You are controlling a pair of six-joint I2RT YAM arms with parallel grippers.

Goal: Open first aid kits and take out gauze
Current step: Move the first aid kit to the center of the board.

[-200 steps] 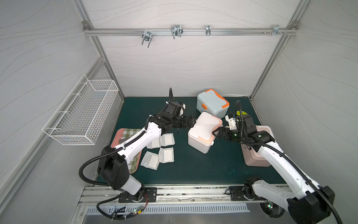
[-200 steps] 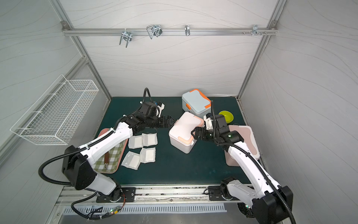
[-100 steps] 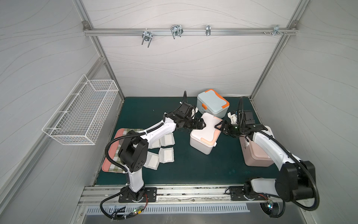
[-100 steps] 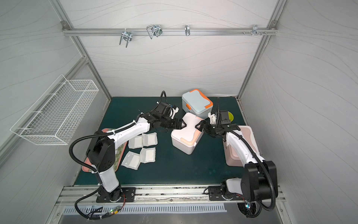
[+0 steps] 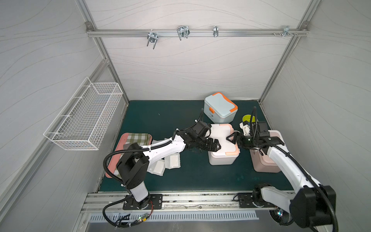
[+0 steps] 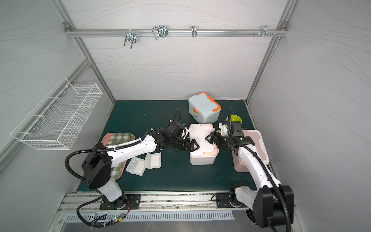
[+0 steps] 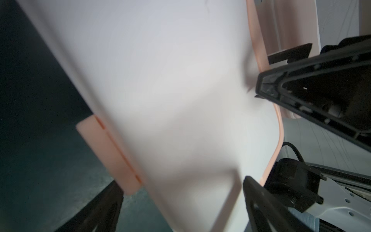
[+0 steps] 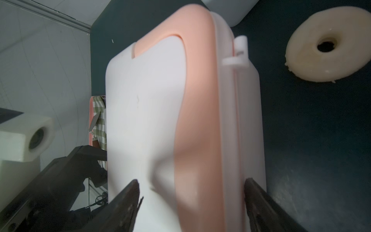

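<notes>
Across the bench [image 5: 190, 176], in both top views: the white kit [image 5: 223, 149], peach-trimmed, sits right of centre with its lid down. The blue kit [image 5: 220, 108] is at its 12 o'clock, lid down. The pink kit [image 5: 261, 166] is at its 3 o'clock, largely covered by the right arm. The gauze pouches [image 6: 153, 160] lie at the white kit's 9 o'clock. Two show clearly and the left arm hides the rest, so no count is possible. The pink tray [image 5: 117, 154] is at the bench's 9 o'clock edge, partly behind the left arm. Both arms are stretched low and nearly level, meeting over the white kit. The left claw [image 5: 217, 145] is at the lid's 9 o'clock side and the right claw [image 5: 230, 140] at its 3 o'clock side, each with jaws spread.

Left wrist view: blurred. The white lid fills the frame, with a peach clasp [image 7: 108, 152] on one side. The left claw's fingers [image 7: 104, 209] are cut off by the frame edge. They stand wide with the kit's edge between them and hold nothing. Contact with the kit cannot be told.

Right wrist view: soft focus, lid and peach band close up. The right claw's fingers [image 8: 128, 202] are wide apart astride the kit's end, with no grip visible. Whether the pads touch is unclear. A pale ring-shaped object [image 8: 329, 46] lies on the bench near the kit. I cannot tell what it is.
</notes>
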